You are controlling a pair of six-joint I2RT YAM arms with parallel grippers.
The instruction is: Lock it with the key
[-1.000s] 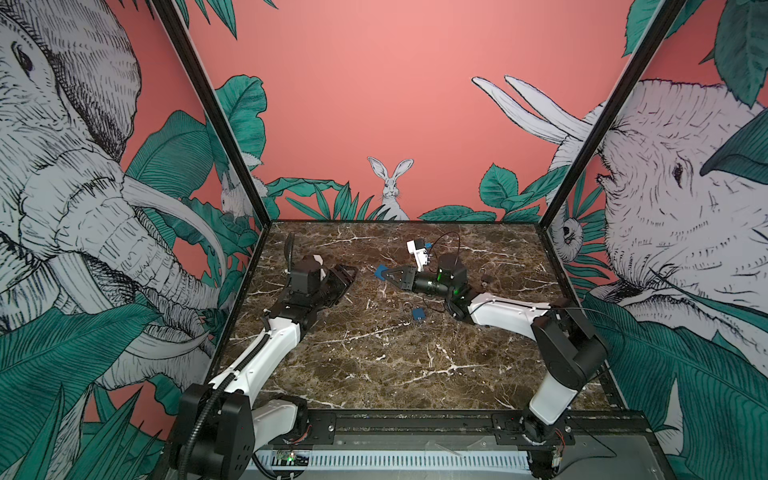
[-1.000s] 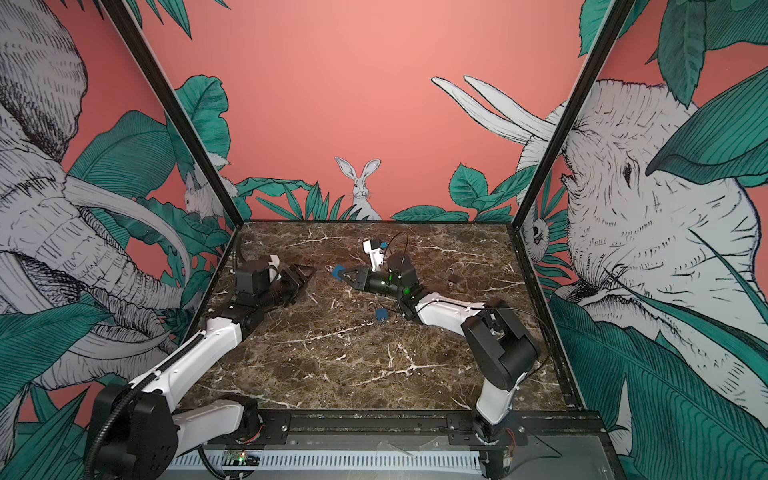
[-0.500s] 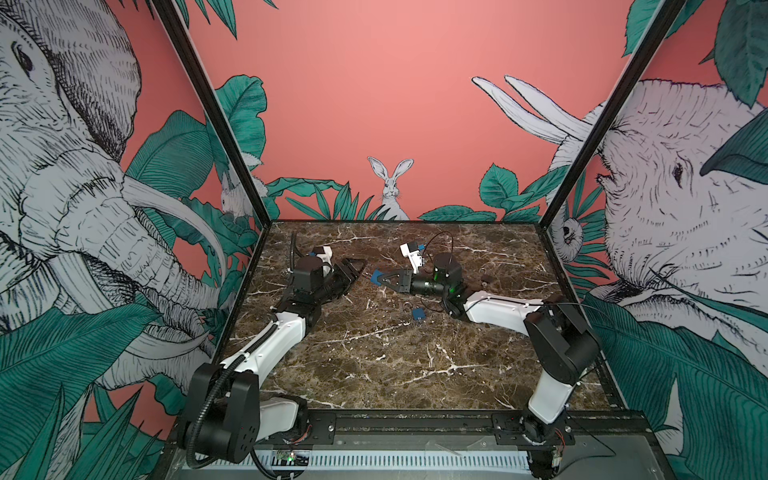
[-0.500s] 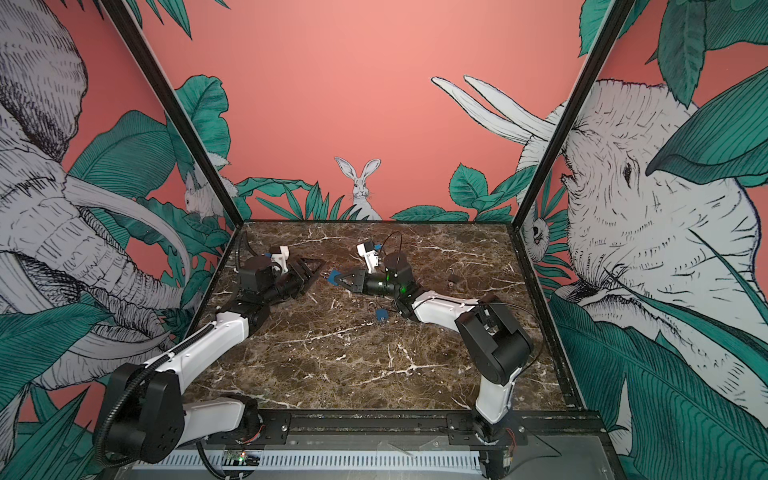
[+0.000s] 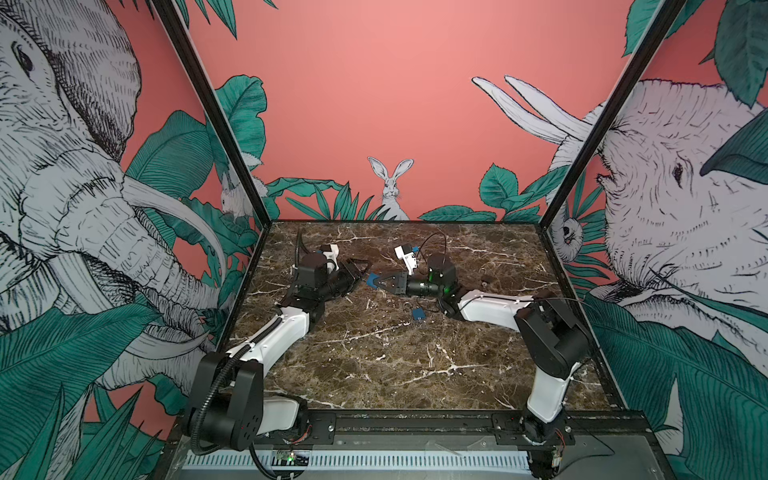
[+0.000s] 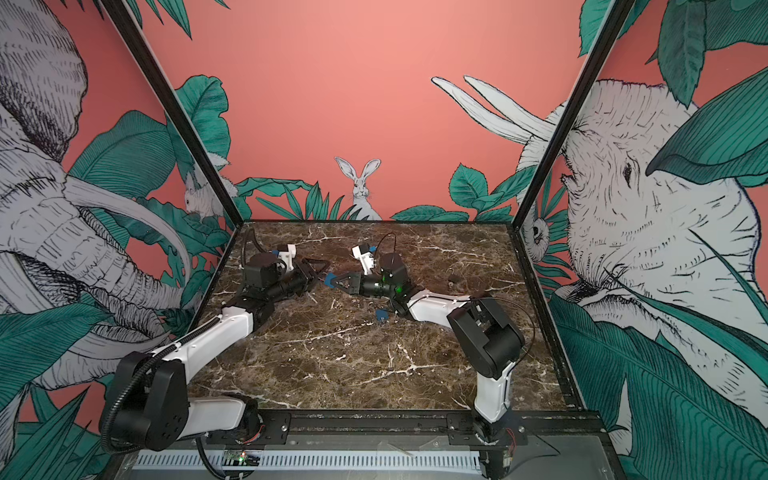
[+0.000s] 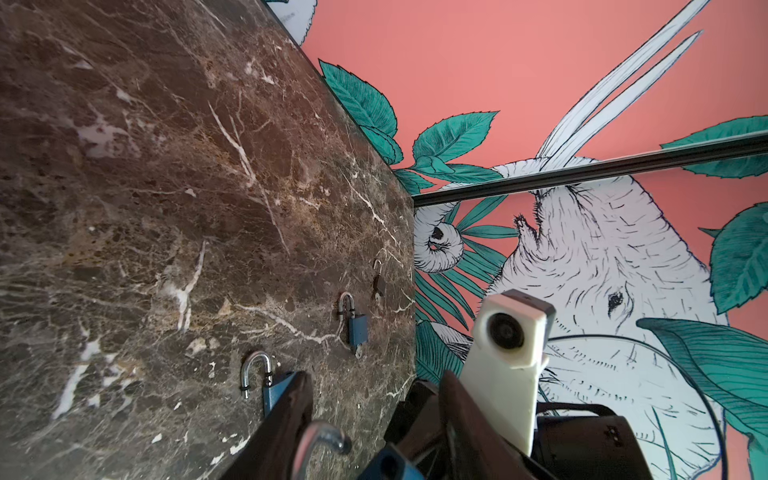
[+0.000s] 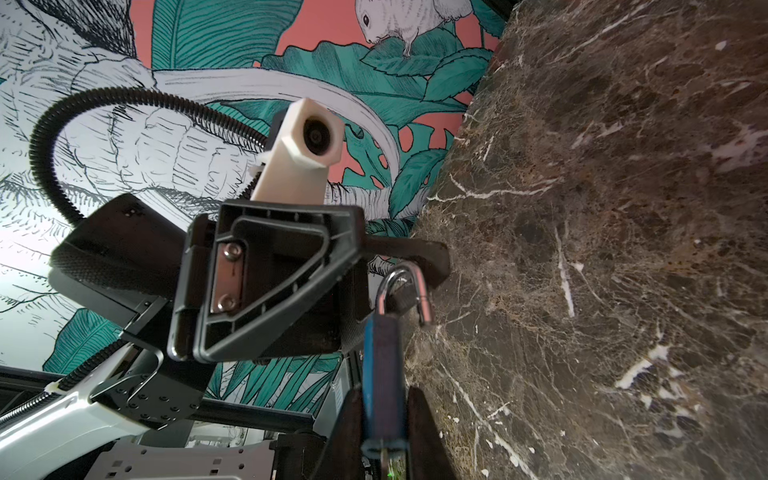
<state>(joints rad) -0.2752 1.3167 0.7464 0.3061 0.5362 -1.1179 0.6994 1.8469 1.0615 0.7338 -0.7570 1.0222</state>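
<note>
Holding the padlock [image 8: 380,349] in my shut right claw [image 8: 384,392], left claw [image 7: 374,376] parted around its open shackle [image 8: 423,297], I reckon pressing it home comes next.

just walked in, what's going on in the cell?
The right gripper has its jaws shut on a blue padlock and holds it out toward the other arm, with the shackle open. The left gripper faces it with its jaws open on either side of the shackle, not yet clamped. Another padlock lies on the marble table near the right arm. The held lock isn't shut yet.
</note>
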